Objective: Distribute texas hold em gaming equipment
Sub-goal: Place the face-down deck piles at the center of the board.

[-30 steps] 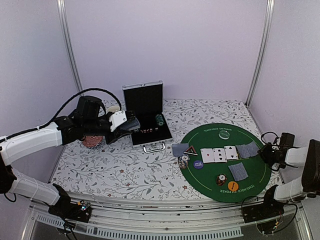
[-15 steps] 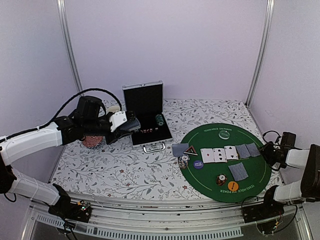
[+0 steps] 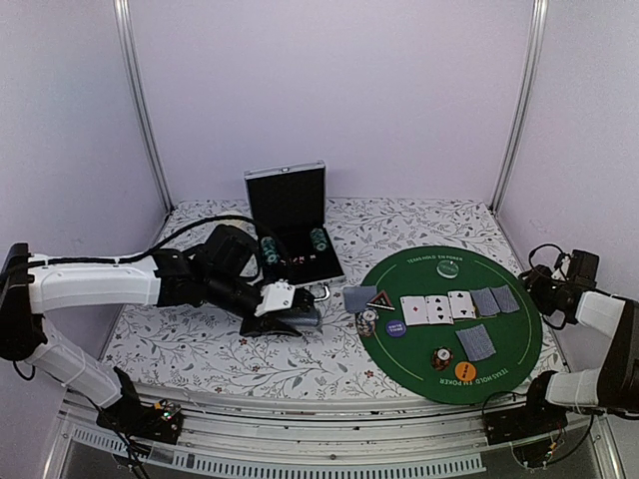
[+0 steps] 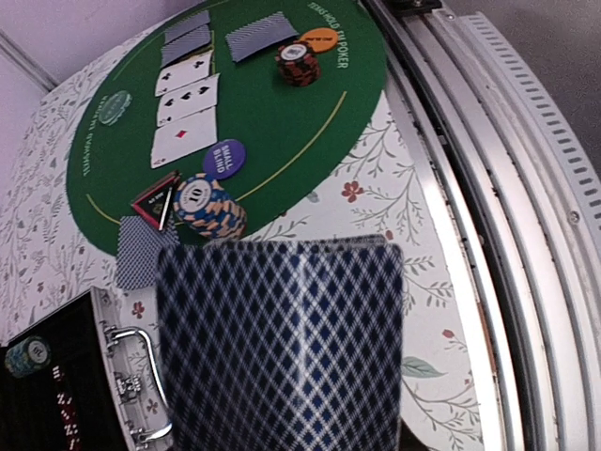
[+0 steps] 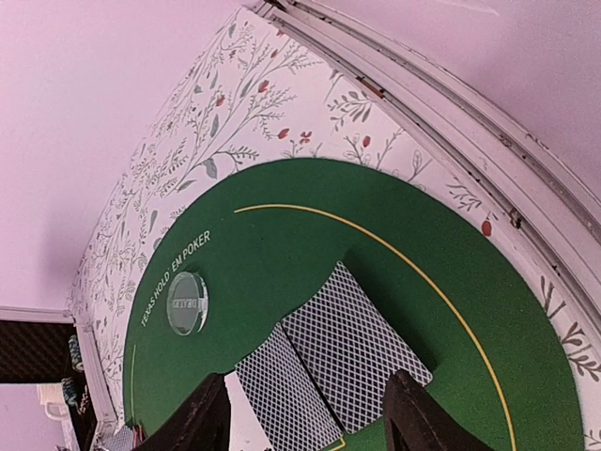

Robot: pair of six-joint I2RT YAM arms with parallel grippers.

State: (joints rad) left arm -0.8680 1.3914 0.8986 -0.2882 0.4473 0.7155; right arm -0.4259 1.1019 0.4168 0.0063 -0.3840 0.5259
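Observation:
The round green mat [image 3: 504, 344] holds three face-up cards [image 3: 437, 308], two face-down cards [image 3: 495, 300] beside them, another face-down card [image 3: 476, 342], two chip stacks [image 3: 368, 321], purple [image 3: 395, 326] and orange [image 3: 464, 371] buttons and a dark triangular marker [image 3: 379, 299]. My right gripper [image 3: 540, 291] stands open just off the mat's right edge. In its wrist view the two face-down cards [image 5: 362, 352] lie flat between its black fingers [image 5: 205, 413], touching neither. My left gripper [image 3: 290, 311] holds a blue-backed deck [image 4: 282, 348], which hides its fingers, in front of the case.
An open black case [image 3: 292, 225] stands at the back centre with chip stacks [image 3: 319, 238] inside, its handle [image 3: 310, 292] beside my left gripper. A clear dealer disc [image 5: 185, 303] lies at the mat's far side. The table's metal front rail [image 4: 507, 188] runs close to the mat.
My right gripper opened, left its card beside the other face-down card and rose almost straight up. My left arm swung from beside the case down to its front with the deck.

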